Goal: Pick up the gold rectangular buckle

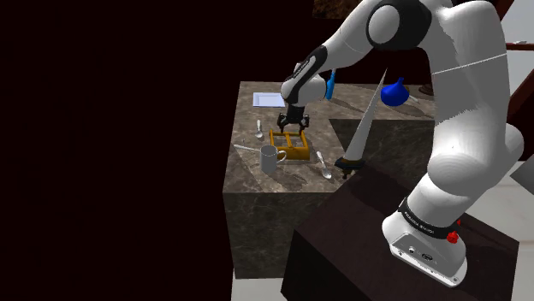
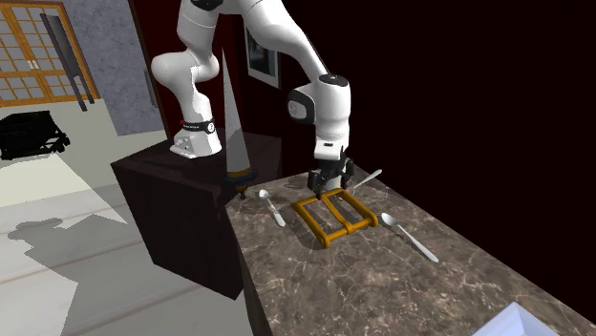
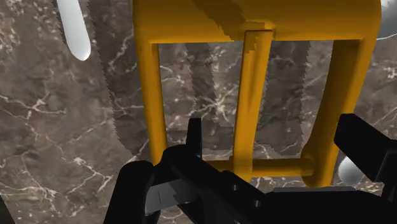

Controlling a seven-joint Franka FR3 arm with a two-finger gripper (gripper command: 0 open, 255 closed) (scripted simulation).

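Observation:
The gold rectangular buckle (image 1: pixel 288 146) lies flat on the marble counter (image 1: pixel 257 184), a frame with a centre bar (image 3: pixel 253 95). My black gripper (image 1: pixel 293 126) hangs straight down over the buckle's end nearest the arm, still clear above the counter. In the wrist view the gripper (image 3: pixel 270 130) is open. Its fingers stand apart, and the buckle's centre bar and thin end bar (image 3: pixel 267 167) lie between them. One side rail (image 3: pixel 340 89) lies close by the finger (image 3: pixel 366 143) on that side. The buckle (image 2: pixel 334 218) rests on the stone, untouched as far as I can see.
A pale mug (image 1: pixel 272 159) stands just beside the buckle, toward the shoulder view's left. Spoons lie around it (image 1: pixel 323 164) (image 1: pixel 259 128) (image 2: pixel 275 210) (image 2: pixel 409 236). A tall grey blade (image 1: pixel 364 128) leans at the counter's edge by the dark stand (image 1: pixel 385 248). A blue object (image 1: pixel 394 92) and a white sheet (image 1: pixel 268 99) sit farther back.

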